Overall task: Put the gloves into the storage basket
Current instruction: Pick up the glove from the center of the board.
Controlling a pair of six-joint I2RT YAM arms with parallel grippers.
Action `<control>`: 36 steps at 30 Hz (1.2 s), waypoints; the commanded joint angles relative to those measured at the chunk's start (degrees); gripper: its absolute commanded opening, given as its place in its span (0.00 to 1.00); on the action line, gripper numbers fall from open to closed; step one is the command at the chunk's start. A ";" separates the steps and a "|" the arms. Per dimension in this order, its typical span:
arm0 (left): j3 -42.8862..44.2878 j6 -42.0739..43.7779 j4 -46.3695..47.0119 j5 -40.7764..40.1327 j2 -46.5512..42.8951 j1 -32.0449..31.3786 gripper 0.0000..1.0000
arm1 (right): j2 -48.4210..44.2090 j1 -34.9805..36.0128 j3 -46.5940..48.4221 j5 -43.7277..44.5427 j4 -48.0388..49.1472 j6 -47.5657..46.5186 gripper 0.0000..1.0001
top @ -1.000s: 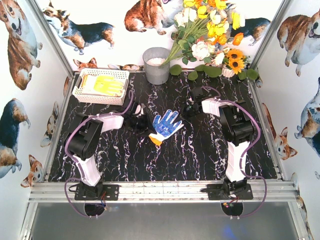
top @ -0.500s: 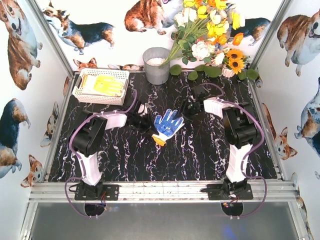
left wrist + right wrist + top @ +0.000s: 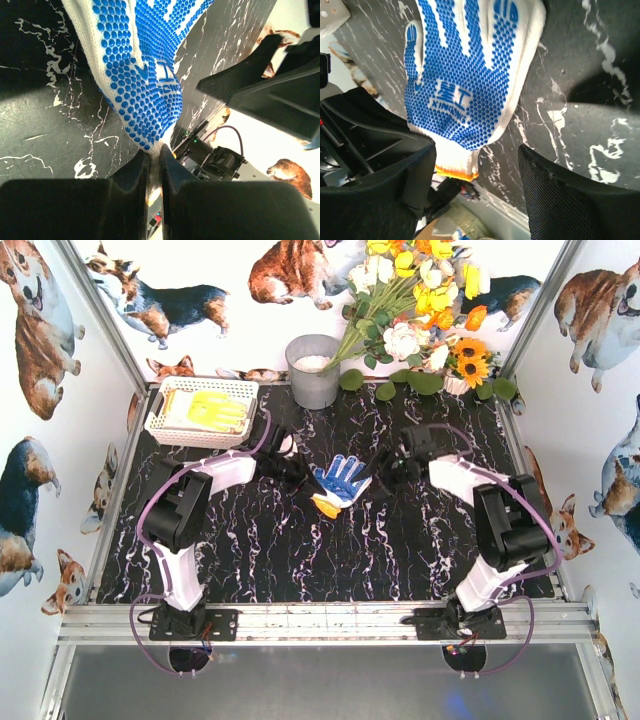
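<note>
Blue-dotted glove [image 3: 338, 481], one edge tight between left claw [image 3: 154, 159] fingers, just ahead of wide-apart right claw [image 3: 477, 162].

Knit cloth glove [image 3: 338, 483], bumpy blue rubbery dots; table [image 3: 300, 560] black marble-look, slight sheen; basket [image 3: 195, 438] white plastic; bucket [image 3: 312, 380] dull grey metal.

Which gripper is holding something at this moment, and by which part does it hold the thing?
The left gripper pinches the blue-dotted glove at its white edge near the cuff; the open right gripper holds nothing.
</note>
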 commanded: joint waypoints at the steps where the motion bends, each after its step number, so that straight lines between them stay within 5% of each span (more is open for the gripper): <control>1: 1.38 -6.13 0.02 0.82 -0.19 -0.19 0.00 | -2.86 1.53 -4.73 -3.82 14.40 15.28 0.68; 9: -0.08 -11.58 3.37 -0.02 -0.75 -0.19 0.00 | -3.41 5.48 -12.84 -0.30 33.43 32.46 0.69; 36: -4.49 -23.82 16.94 -4.60 -2.77 -0.20 0.00 | -4.52 7.12 -16.67 1.66 33.92 38.38 0.70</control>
